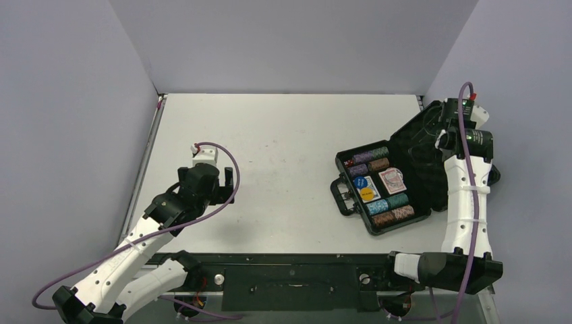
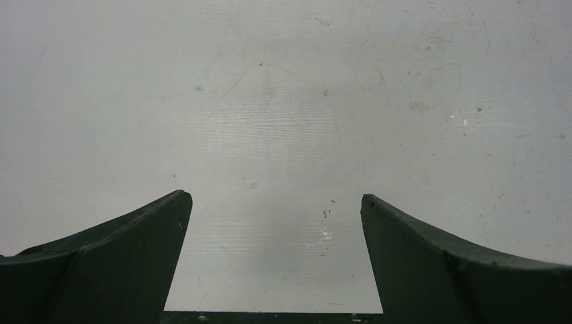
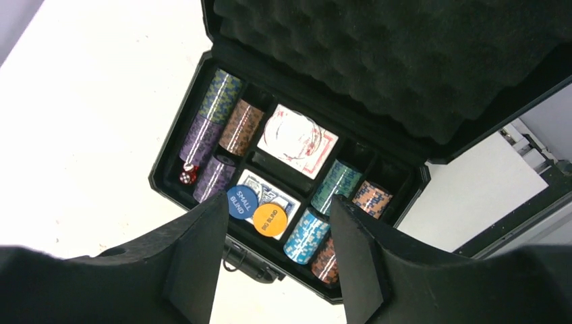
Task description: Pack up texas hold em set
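The black case (image 1: 430, 213) of the texas hold em set lies open at the table's right, its foam-lined lid (image 3: 405, 61) raised behind the tray. In the tray are several stacks of coloured chips (image 3: 219, 98), a red-backed card deck (image 3: 297, 140), and a blue disc (image 3: 242, 202) and a yellow disc (image 3: 270, 219) on a blue-backed deck. A red die (image 3: 187, 176) sits in the left corner. My right gripper (image 3: 278, 201) hovers open above the tray, next to the lid (image 1: 418, 152), holding nothing. My left gripper (image 2: 274, 197) is wide open over bare table, far left of the case.
The case handle (image 1: 340, 196) juts out toward the table's middle. Grey walls close in the table on three sides. The right arm (image 1: 465, 196) stands along the case's right side, near the right wall. A black rail (image 1: 283, 277) runs along the near edge.
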Available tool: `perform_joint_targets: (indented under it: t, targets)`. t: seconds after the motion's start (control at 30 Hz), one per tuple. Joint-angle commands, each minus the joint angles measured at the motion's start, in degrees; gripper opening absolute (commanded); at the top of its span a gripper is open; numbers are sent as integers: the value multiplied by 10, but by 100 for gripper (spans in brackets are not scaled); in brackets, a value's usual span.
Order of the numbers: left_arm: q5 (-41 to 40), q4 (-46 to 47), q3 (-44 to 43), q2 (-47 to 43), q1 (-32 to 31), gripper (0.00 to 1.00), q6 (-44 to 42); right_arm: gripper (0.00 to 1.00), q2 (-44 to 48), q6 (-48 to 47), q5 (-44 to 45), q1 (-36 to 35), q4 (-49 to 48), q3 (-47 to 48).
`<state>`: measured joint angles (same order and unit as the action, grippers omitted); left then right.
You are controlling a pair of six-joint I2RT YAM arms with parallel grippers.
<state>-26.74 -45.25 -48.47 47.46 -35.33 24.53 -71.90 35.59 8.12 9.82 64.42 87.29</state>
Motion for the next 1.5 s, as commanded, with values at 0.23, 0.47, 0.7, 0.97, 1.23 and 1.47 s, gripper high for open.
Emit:
perform_joint_targets:
  t: [0.23,0.47,0.7,0.97,1.23,1.47]
  targets:
    - [7,9,-18,-1,-4,96,-10,42,-41,-28,-77,96,14,98]
    - [7,8,-18,-4,-5,96,-11,38,-77,-8,-64,122,19,159]
    - [8,9,-17,-9,-5,96,-10,23,-115,-8,-39,170,26,202]
    - [11,9,-18,-5,-15,96,-12,9,-163,-16,-43,220,19,235]
    - [-3,-2,-25,-8,-21,96,-5,3,-204,-5,-13,233,10,260]
    - [3,1,-24,-5,-24,96,-8,0,-226,8,6,235,-29,247]
